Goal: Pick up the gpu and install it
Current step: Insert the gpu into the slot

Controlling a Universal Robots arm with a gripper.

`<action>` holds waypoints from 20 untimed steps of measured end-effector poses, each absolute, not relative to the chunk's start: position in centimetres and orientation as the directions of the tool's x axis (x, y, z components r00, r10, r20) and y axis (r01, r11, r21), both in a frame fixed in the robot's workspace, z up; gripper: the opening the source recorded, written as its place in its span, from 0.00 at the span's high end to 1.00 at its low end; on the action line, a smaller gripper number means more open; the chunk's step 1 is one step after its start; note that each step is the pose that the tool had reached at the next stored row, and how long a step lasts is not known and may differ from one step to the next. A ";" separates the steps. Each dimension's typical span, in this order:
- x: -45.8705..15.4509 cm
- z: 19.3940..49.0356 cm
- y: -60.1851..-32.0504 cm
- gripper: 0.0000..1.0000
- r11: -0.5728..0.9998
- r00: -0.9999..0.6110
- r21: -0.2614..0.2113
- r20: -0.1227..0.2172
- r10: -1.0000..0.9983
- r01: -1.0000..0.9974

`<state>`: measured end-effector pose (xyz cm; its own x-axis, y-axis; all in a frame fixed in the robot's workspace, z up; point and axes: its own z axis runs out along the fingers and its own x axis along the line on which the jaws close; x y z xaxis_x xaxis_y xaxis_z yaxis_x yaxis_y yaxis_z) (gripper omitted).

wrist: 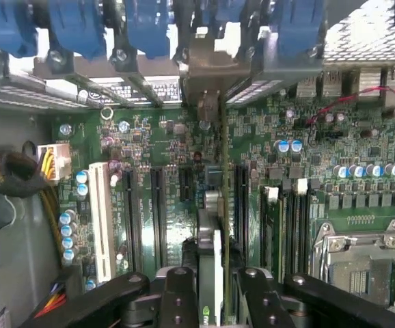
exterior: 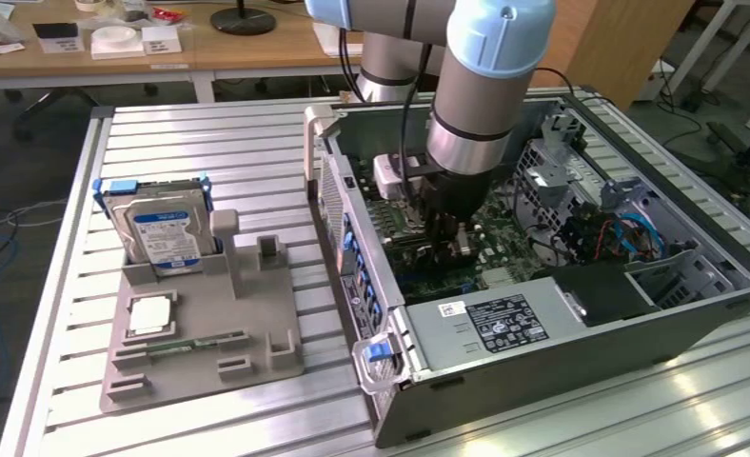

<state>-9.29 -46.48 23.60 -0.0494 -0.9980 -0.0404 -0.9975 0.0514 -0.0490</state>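
black gripper fingers are clamping edge-on the gpu, holding it upright over the green motherboard between the dark expansion slots inside the open computer case, its metal bracket reaching toward the case's rear wall.

The ribbed silver aluminium table has a smooth, faintly shiny finish. The open grey steel computer case looks matt, with perforated sheet metal inside. The flat grey plastic holder tray is dull and smooth. The silver metal hard drive carries a glossy blue-white paper label. The green circuit-board gpu sits edge-on between matt black gripper fingers, above the glossy green motherboard.
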 end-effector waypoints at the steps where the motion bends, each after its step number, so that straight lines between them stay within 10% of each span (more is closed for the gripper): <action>1: -9.3 23.6 -46.5 0.72 0.051 -0.049 -0.050 -0.039 -0.998 -0.997; 20: -9.3 24.1 -46.5 0.66 0.051 -0.049 -0.050 -0.039 -0.998 -0.997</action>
<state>-9.25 -46.47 24.11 -0.0486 -0.9981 -0.0389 -0.9975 0.0505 -0.0495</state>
